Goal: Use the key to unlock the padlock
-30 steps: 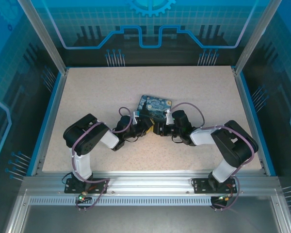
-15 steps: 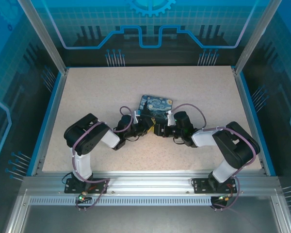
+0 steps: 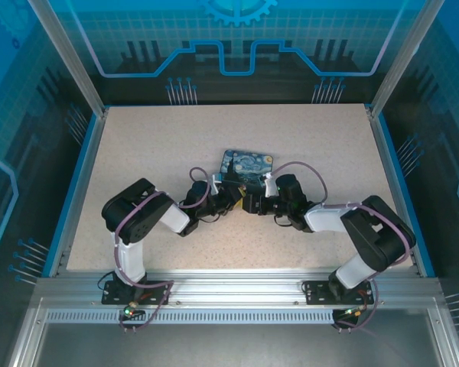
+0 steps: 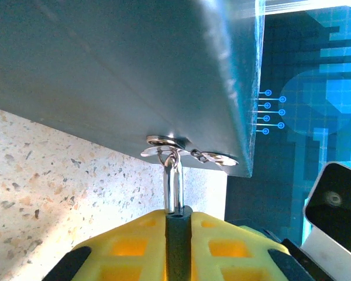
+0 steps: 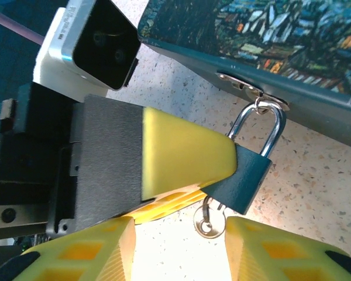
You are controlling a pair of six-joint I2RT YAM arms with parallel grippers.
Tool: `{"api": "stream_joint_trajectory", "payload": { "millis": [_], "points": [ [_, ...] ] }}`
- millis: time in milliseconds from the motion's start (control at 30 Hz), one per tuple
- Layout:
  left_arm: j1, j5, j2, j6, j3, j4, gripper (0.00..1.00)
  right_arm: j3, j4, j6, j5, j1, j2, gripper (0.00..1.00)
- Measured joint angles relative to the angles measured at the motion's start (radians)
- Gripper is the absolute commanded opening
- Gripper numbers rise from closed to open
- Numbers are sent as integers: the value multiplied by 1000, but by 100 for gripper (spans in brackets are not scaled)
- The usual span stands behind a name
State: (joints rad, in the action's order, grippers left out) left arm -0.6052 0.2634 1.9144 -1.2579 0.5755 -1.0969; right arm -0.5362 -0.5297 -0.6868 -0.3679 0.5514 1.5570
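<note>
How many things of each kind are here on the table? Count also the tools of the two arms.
padlock: 1
key: 1
painted tin box: 1
tools: 2, the left tool and the right tool
Total: 5

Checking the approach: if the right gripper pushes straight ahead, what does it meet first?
Probably the key, dangling just below the padlock, ahead of the right gripper; depth is unclear.

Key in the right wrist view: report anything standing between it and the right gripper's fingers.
Nothing visible does. The key hangs under the padlock, in the open gap between the fingers of the right gripper. The left gripper clamps the padlock body from the side, clear of the key.
</note>
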Motion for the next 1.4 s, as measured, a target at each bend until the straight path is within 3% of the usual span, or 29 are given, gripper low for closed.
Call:
{"api": "stream_joint_trajectory", "payload": {
  "millis": [300, 533, 700, 933, 1067, 1400],
  "points": [
    [0, 0, 0, 0, 0, 0, 10, 3, 231, 187, 169, 13, -223, 57],
    [0, 0, 0, 0, 0, 0, 10, 3, 386, 476, 467, 219, -358, 58],
    [0, 0, 0, 0, 0, 0, 10, 28, 369, 710, 631, 325, -417, 57],
    [0, 0, 0, -1, 0, 0, 10, 59, 270, 1041, 834, 466, -339, 58],
    [0, 0, 0, -9, 0, 0, 10, 58, 267, 1189, 920, 482, -276, 58],
    [0, 0, 0, -35, 0, -1, 9, 53, 197, 1320, 982, 469, -160, 53]
  ]
}}
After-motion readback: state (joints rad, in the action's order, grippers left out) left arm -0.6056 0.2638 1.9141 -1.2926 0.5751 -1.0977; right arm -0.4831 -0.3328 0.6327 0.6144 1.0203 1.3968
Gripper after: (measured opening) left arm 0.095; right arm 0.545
